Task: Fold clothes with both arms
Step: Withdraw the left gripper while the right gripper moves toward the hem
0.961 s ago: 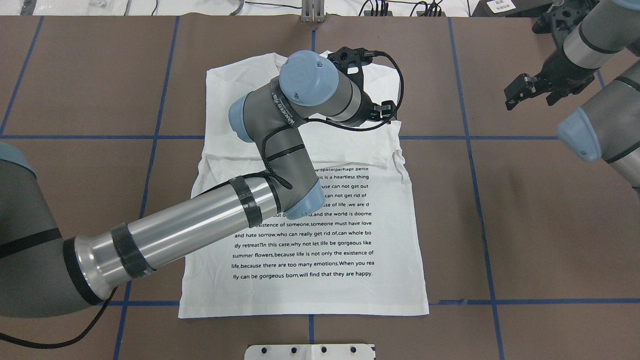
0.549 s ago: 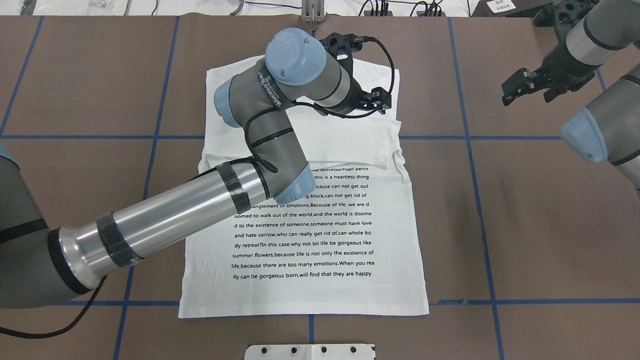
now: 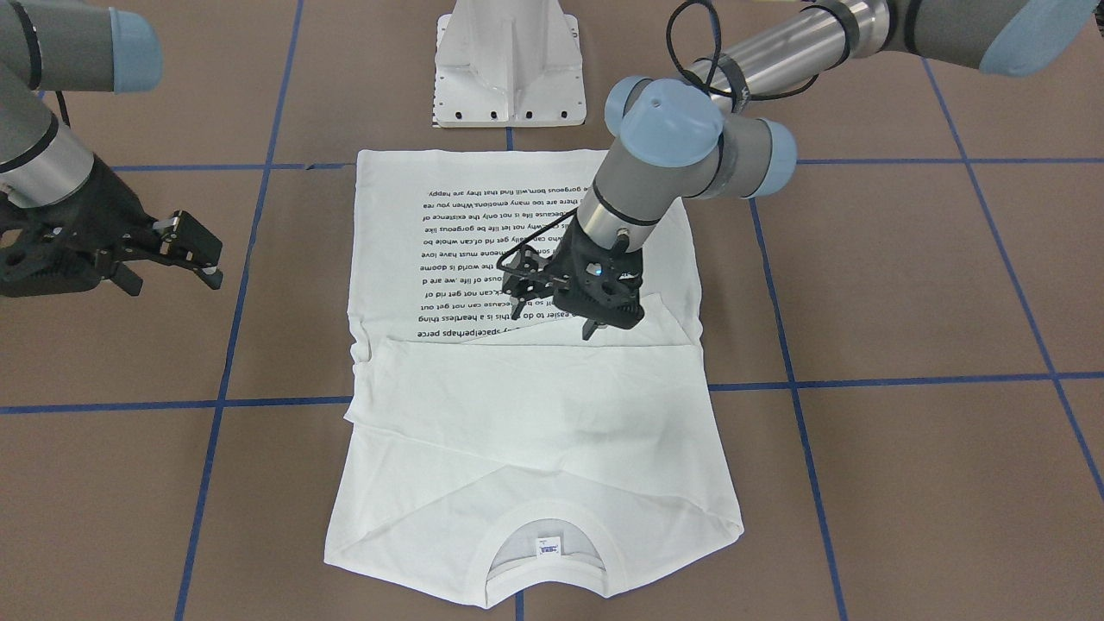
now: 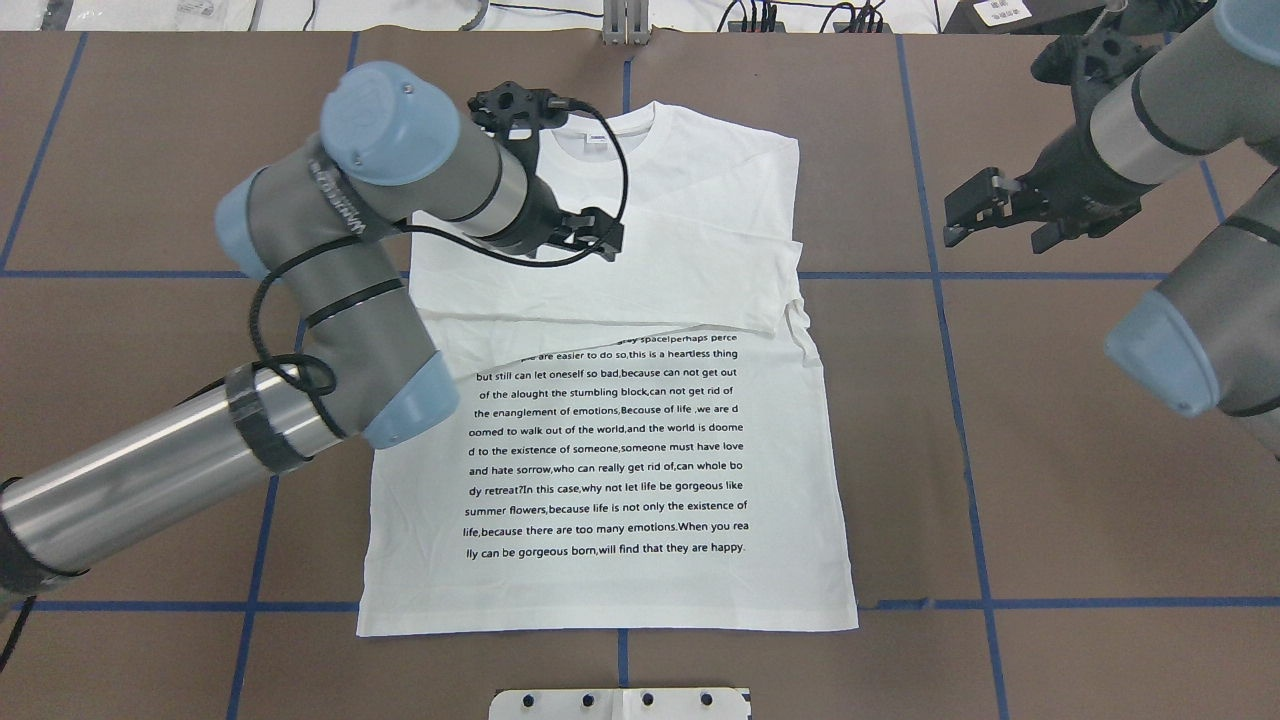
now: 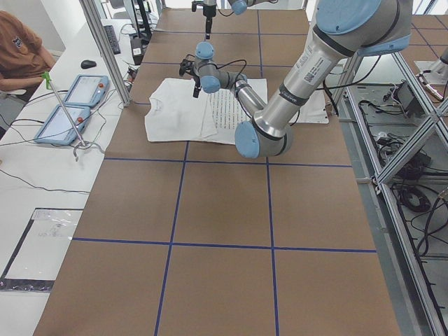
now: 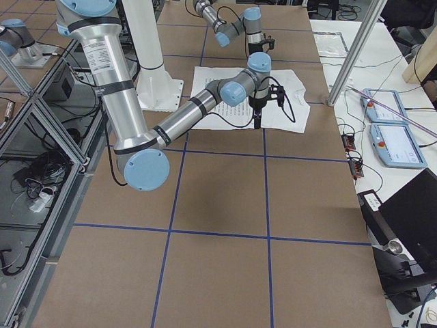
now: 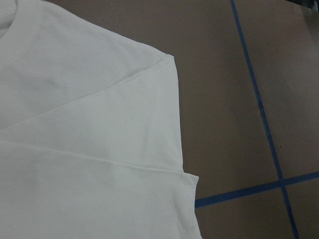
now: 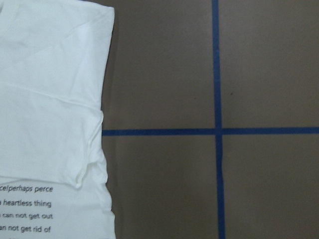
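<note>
the white shirt (image 4: 700, 230) lies flat in the middle of the brown surface (image 4: 1050, 450), with its hem toward the robot and its collar (image 3: 545, 552) at the far edge. a small tag (image 3: 547, 545) shows inside the collar. both sleeves are folded in across the chest, so a plain white band covers the top of the block of black text (image 4: 610, 450).

the left gripper (image 4: 600, 232) is over the upper part of the shirt, on the robot's left side near the folded sleeve. its fingers are wide apart with nothing between them. the right gripper (image 4: 965, 212) is off the cloth, to the right of the shoulder and over bare surface. its fingers are spread and empty.

blue tape lines (image 4: 1050, 604) divide the surface into squares. the robot's white base (image 3: 509, 69) stands just beyond the hem.
</note>
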Controlling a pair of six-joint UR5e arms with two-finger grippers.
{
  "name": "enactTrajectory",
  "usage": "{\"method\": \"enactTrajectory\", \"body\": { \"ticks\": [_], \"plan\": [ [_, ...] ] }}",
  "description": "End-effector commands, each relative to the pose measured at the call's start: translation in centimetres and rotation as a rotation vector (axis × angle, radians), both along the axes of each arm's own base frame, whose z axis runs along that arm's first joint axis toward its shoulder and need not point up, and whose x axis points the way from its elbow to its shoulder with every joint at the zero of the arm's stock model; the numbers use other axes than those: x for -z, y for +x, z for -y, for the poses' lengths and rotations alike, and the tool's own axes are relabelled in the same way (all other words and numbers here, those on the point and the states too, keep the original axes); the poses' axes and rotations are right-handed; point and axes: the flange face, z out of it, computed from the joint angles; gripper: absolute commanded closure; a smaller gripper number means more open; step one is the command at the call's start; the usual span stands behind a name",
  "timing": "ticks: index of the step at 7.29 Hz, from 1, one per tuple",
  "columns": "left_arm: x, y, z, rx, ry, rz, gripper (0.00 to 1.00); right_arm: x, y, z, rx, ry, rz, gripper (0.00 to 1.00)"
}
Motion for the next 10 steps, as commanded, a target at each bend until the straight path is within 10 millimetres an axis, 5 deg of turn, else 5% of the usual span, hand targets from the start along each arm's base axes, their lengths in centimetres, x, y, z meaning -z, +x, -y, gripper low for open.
{"method": "enactTrajectory", "body": {
  "ticks": [1, 3, 5, 10],
  "plan": [
    [-6.4, -7.2, -4.6, -0.018, 0.021, 0.067, 0.0, 2.7, -6.2, -6.8, -0.009, -0.045, 0.006, 0.0],
    [-11.2, -12.9, -9.4, -0.021, -0.003, 0.095, 0.0, 3.0, -14.7, -14.6, -0.013, -0.063, -0.039, 0.0],
    [-14.4, -17.7, -13.4, -0.017, -0.029, 0.128, 0.0, 1.4, -20.0, -23.2, -0.039, -0.049, -0.049, 0.0],
    [-14.5, -17.8, -14.3, -0.029, -0.028, 0.129, 0.0, -3.2, -21.8, -28.0, -0.003, -0.1, -0.112, 0.0]
  ]
}}
